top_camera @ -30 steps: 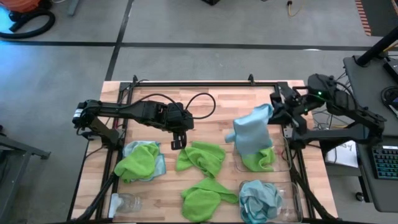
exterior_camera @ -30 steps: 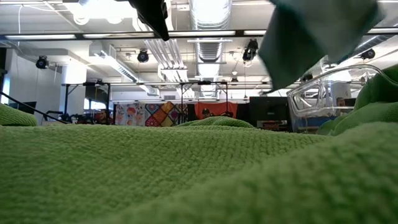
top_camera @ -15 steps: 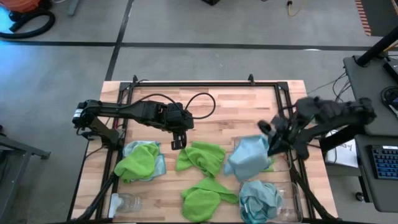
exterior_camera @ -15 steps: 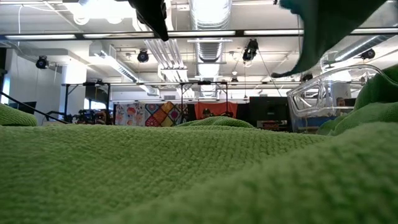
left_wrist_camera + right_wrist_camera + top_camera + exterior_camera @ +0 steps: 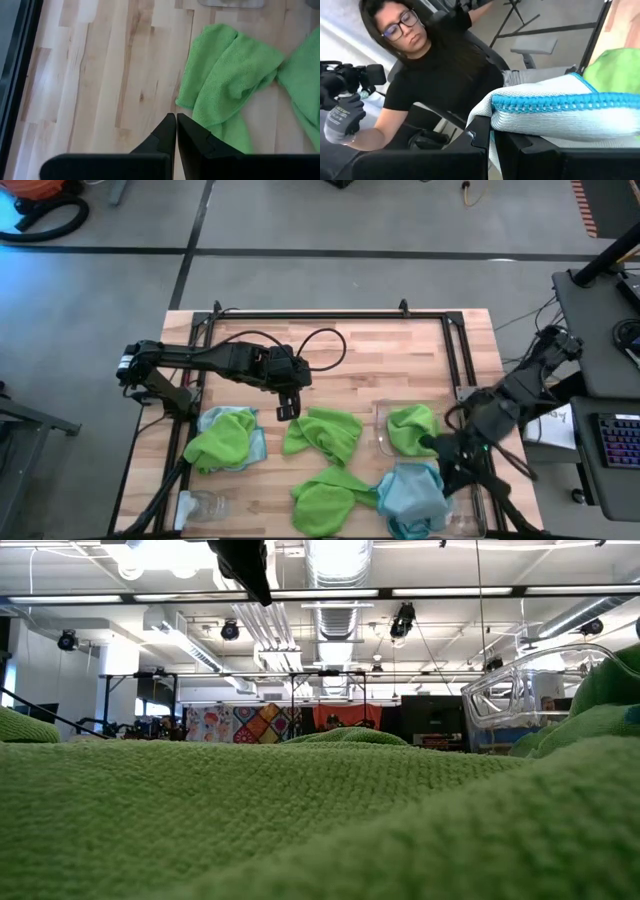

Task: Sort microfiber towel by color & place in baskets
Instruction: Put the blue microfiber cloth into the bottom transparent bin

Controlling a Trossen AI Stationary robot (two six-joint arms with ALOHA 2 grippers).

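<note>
My right gripper [image 5: 441,451] is shut on a pale blue microfiber towel [image 5: 408,492], which sits over the near clear basket [image 5: 476,510] at the table's near right. That basket holds another blue towel [image 5: 432,518]. The far basket [image 5: 381,442] holds a green towel [image 5: 412,427]. My left gripper [image 5: 288,409] hovers shut above bare wood, just left of a loose green towel [image 5: 323,432]. Another green towel [image 5: 325,498] lies near the front edge. A third [image 5: 220,440] lies at the left on top of a blue one [image 5: 255,445]. My right gripper pinches the blue towel between its two fingers at a stitched hem edge [image 5: 555,103]. The hem runs across the fingers, with folded cloth bunched below it. The fingers come from the table's right, slanting slightly down. The towel droops below them over the near basket; whether it rests there, I cannot tell.
A small clear glass jar [image 5: 205,505] lies at the near left corner. A black frame [image 5: 330,314] borders the wooden table. A person in black [image 5: 427,85] sits beyond the table's near side. In the low view a green towel [image 5: 300,820] fills the foreground.
My right gripper has swung from the far right of the table toward the near edge, turning as it went. It carried the blue towel from above the far basket to above the near basket. The towel, which hung long, now droops bunched over the near basket.
</note>
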